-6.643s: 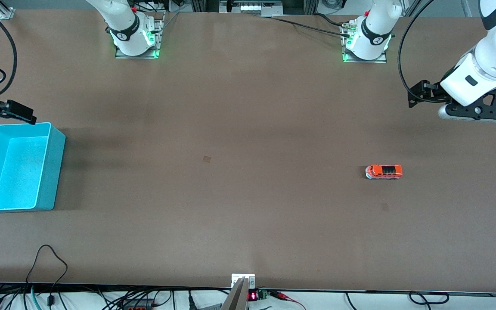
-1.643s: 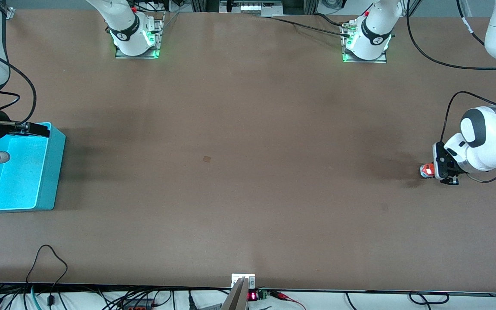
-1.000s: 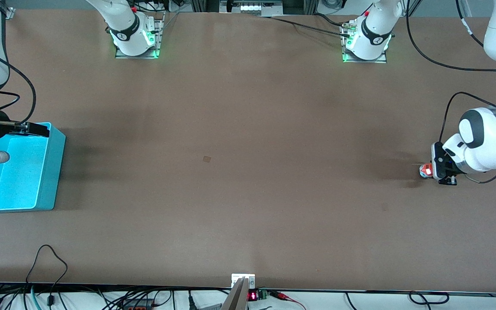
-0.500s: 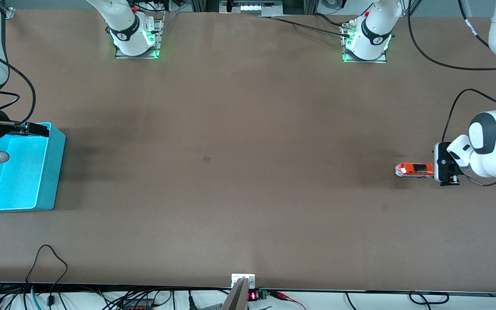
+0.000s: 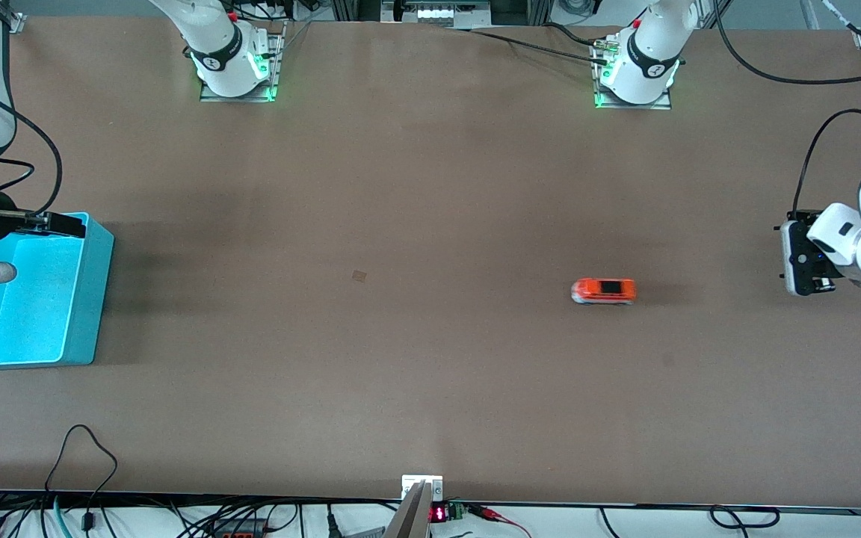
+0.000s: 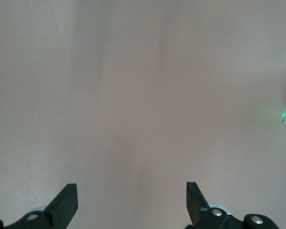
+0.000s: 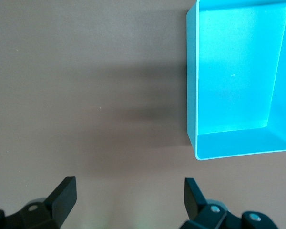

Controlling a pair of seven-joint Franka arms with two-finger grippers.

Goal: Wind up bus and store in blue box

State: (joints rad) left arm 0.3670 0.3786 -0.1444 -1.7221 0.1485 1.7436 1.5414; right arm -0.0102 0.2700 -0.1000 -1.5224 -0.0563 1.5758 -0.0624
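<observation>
The small orange bus (image 5: 603,291) stands alone on the brown table, toward the left arm's end, with nothing touching it. My left gripper (image 5: 791,258) hangs open and empty near that end of the table, well apart from the bus. In the left wrist view the left gripper (image 6: 131,195) has only bare table under it. The blue box (image 5: 90,299) stands empty at the right arm's end. My right gripper (image 7: 128,191) waits open and empty by the box's edge, and the blue box (image 7: 233,71) shows its bare inside in the right wrist view.
Both arm bases (image 5: 232,71) (image 5: 636,78) are bolted along the table edge farthest from the front camera. A small dark mark (image 5: 359,276) sits mid-table. Cables (image 5: 87,456) and a small bracket (image 5: 421,486) lie along the nearest edge.
The left gripper opened and let go of the bus. The bus rolled along the table toward the right arm's end. The left gripper drew back and up. The right arm stayed still.
</observation>
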